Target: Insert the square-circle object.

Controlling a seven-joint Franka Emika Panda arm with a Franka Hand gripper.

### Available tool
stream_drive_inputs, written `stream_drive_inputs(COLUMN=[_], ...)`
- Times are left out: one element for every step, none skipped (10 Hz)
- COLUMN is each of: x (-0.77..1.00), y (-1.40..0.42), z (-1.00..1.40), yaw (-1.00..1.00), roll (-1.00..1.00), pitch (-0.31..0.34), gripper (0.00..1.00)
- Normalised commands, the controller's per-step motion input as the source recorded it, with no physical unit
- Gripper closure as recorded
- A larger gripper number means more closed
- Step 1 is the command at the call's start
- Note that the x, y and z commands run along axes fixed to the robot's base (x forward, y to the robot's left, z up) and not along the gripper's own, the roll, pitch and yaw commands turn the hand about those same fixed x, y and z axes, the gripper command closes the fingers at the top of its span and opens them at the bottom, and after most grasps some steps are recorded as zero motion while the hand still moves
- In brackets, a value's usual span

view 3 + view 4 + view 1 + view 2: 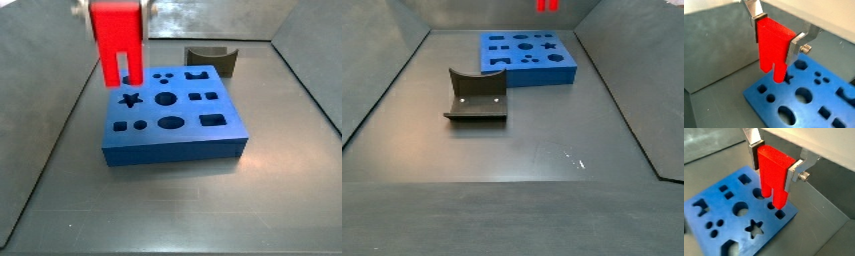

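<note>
My gripper (777, 36) is shut on the square-circle object (773, 47), a bright red block with two prongs pointing down. It shows in both wrist views, also (773, 175). Silver fingers (753, 150) clamp its boxy top on both sides. The prongs hang just above the blue slab (731, 213), over holes near one corner (791, 80). In a side view the red object (118, 40) hovers above the slab's far left corner (130, 75). In the other side view only the prong tips (547, 5) show at the frame's edge above the slab (529, 58).
A dark grey block with a curved notch (211, 58) stands behind the slab; it also shows in a side view (476, 96), apart from the slab. Grey walls (227, 20) enclose the floor (516, 170).
</note>
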Motion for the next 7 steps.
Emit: stream_drive_inputs(x=[0.0,0.0,0.0,-0.03,0.0,0.09,0.15], y=[-0.15,-0.18,-0.08,0.0,0.0,0.0,0.0], z=[-0.83,-0.85,-0.71,-0.57,-0.52,-0.43,-0.37], yaw=[0.0,0.0,0.0,0.0,0.0,-0.01,-0.07], roll=[-0.09,-0.03,-0.01,0.0,0.02,0.07,0.07], pitch=[-0.129,-0.149,-0.086,-0.047,-0.019,0.011,0.049], gripper=[1.0,1.0,1.0,1.0,1.0,1.0,1.0])
